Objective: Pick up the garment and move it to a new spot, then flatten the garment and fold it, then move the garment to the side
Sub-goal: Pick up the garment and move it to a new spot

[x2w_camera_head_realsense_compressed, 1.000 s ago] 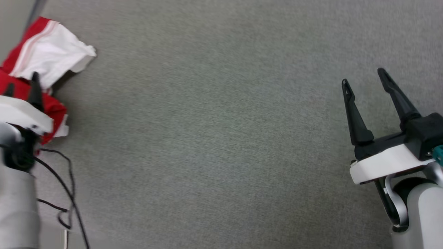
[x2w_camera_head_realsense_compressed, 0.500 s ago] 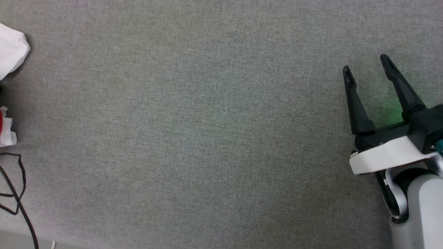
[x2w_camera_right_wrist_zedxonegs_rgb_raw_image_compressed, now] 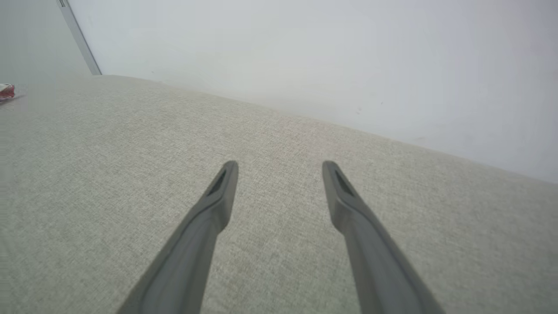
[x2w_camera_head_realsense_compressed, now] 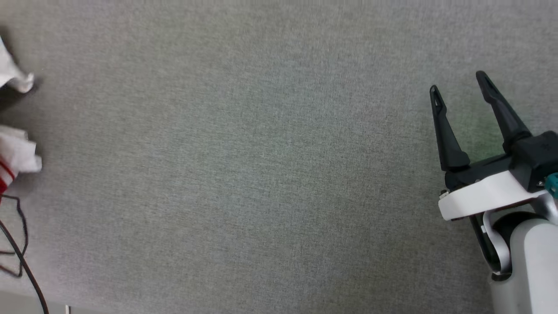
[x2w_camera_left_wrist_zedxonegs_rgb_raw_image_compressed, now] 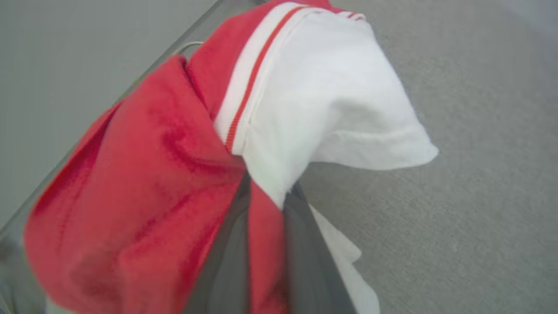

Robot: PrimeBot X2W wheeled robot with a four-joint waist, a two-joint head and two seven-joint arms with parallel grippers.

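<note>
The garment (x2w_camera_left_wrist_zedxonegs_rgb_raw_image_compressed: 174,152), red with a white sleeve and red-white striped trim, hangs bunched in the left wrist view. My left gripper (x2w_camera_left_wrist_zedxonegs_rgb_raw_image_compressed: 267,196) is shut on its red fabric, and the cloth covers the fingertips. In the head view, white folds of the garment (x2w_camera_head_realsense_compressed: 17,155) with red stripes poke in at the far left edge. A small red bit of the garment (x2w_camera_right_wrist_zedxonegs_rgb_raw_image_compressed: 6,91) shows far left in the right wrist view. My right gripper (x2w_camera_head_realsense_compressed: 457,83) hovers open at the right over the grey surface, and it is also open with nothing between its fingers (x2w_camera_right_wrist_zedxonegs_rgb_raw_image_compressed: 280,165) in the right wrist view.
A wide grey fabric surface (x2w_camera_head_realsense_compressed: 261,174) spreads across the middle. A black cable (x2w_camera_head_realsense_compressed: 17,244) loops at the lower left. A pale wall (x2w_camera_right_wrist_zedxonegs_rgb_raw_image_compressed: 305,56) rises behind the surface, with a metal strip (x2w_camera_right_wrist_zedxonegs_rgb_raw_image_compressed: 78,39) at the far left corner.
The head view has shifted, so the garment and left arm have slid off its left edge. White folds with red stripes remain there. The right gripper stays open in much the same place.
</note>
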